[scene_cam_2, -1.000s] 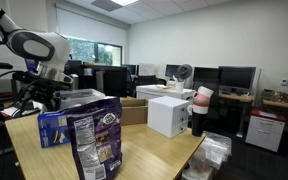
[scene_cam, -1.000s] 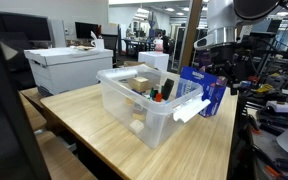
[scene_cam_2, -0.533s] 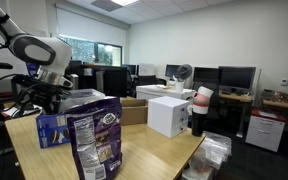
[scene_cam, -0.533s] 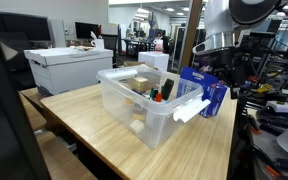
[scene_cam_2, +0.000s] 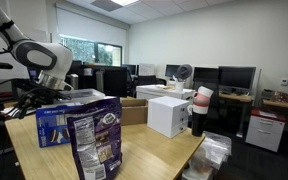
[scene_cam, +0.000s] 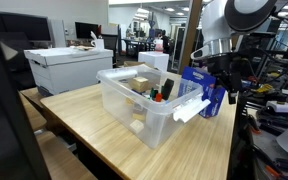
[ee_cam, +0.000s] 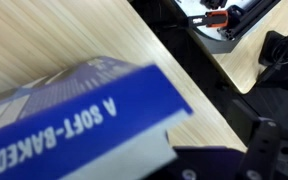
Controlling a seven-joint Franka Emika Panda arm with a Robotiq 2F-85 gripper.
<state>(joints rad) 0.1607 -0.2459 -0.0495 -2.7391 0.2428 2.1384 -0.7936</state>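
Observation:
A blue box point(scene_cam: 202, 88) printed "SOFT-BAKED" stands upright on the wooden table point(scene_cam: 94, 125), beside a clear plastic bin point(scene_cam: 144, 110). My gripper point(scene_cam: 222, 80) hangs right at the box's upper far side, jaws open and holding nothing. In an exterior view the gripper point(scene_cam_2: 44, 95) sits just above and behind the blue box point(scene_cam_2: 56, 125), with a dark snack bag point(scene_cam_2: 96, 142) standing in front. The wrist view is filled at lower left by the blue box point(ee_cam: 74, 125); my gripper point(ee_cam: 219, 160) shows only as dark finger parts at the bottom edge, beside the box's corner.
The bin holds a cardboard piece point(scene_cam: 142, 84) and small red and green items. A white carton point(scene_cam: 69, 65) stands at the table's far end. A white box point(scene_cam_2: 169, 115), a cardboard box point(scene_cam_2: 134, 110) and stacked cups point(scene_cam_2: 200, 108) sit further along. The table edge point(ee_cam: 199, 95) drops off near the gripper.
The arm has moved lower and closer to the blue box over the last second. The jaws have stayed open, and the box has shifted slightly, but the bin has not moved.

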